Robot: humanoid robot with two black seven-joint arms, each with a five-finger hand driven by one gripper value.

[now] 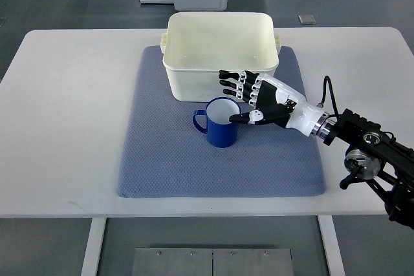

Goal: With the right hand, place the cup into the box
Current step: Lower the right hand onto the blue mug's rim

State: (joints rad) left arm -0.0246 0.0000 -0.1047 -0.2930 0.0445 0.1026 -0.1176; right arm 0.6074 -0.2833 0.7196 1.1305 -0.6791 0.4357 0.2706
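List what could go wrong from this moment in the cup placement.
The right hand is open at the blue cup, thumb over its rim: closing off-centre could tip it or push it along the mat. The box wall stands just behind, so a low lift might clip it.

Right hand (pixel 259 98) fingers (pixel 233 82) spread beside blue cup (pixel 221 127) before cream box (pixel 220 56).

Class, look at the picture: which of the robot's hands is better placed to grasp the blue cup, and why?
The right hand: it is open right beside the blue cup, thumb over the rim, close to the box. No left hand shows in the view.
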